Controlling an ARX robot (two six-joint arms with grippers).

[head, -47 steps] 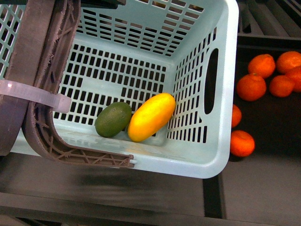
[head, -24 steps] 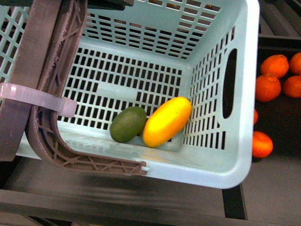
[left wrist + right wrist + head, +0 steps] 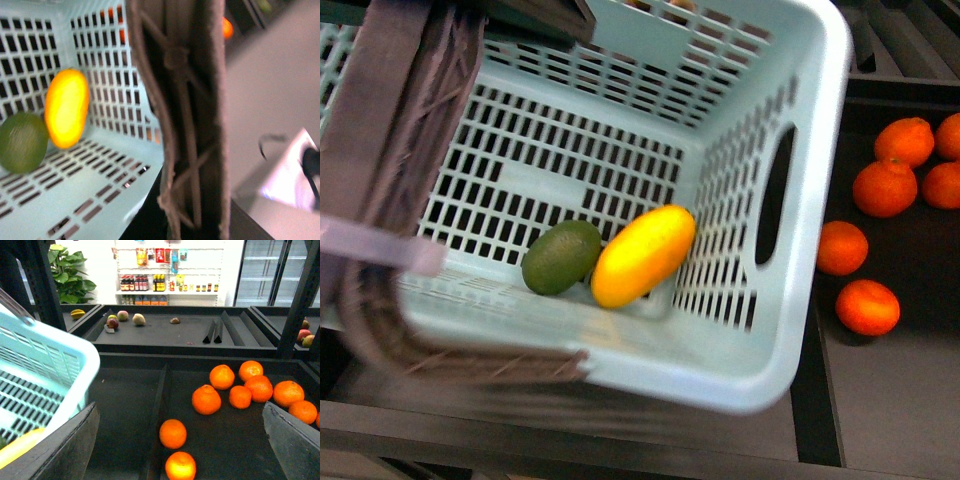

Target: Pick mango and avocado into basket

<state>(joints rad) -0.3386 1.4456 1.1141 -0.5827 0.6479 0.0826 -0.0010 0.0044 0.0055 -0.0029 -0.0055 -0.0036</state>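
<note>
The light teal basket point(image 3: 820, 150) fills the front view, tilted and blurred. Inside, the yellow-orange mango point(image 3: 642, 255) and the dark green avocado point(image 3: 561, 257) lie touching at the near wall. The brown-grey handle point(image 3: 390, 130) crosses the left side. In the left wrist view my left gripper point(image 3: 192, 225) is shut on the handle point(image 3: 192, 125), with the mango point(image 3: 66, 107) and avocado point(image 3: 22, 142) on the basket floor point(image 3: 115, 165). My right gripper point(image 3: 179, 407) is open and empty over the orange bin, beside the basket rim point(image 3: 75, 365).
Several oranges point(image 3: 885, 185) lie in a dark bin to the basket's right, also below the right gripper point(image 3: 240, 385). A black divider point(image 3: 160, 405) splits the bins. Behind it stand a shelf with other fruit point(image 3: 122, 317) and black frame posts point(image 3: 300, 295).
The basket swung right, then back left, and now tilts more, with motion blur. Mango and avocado kept their place in its near corner.
</note>
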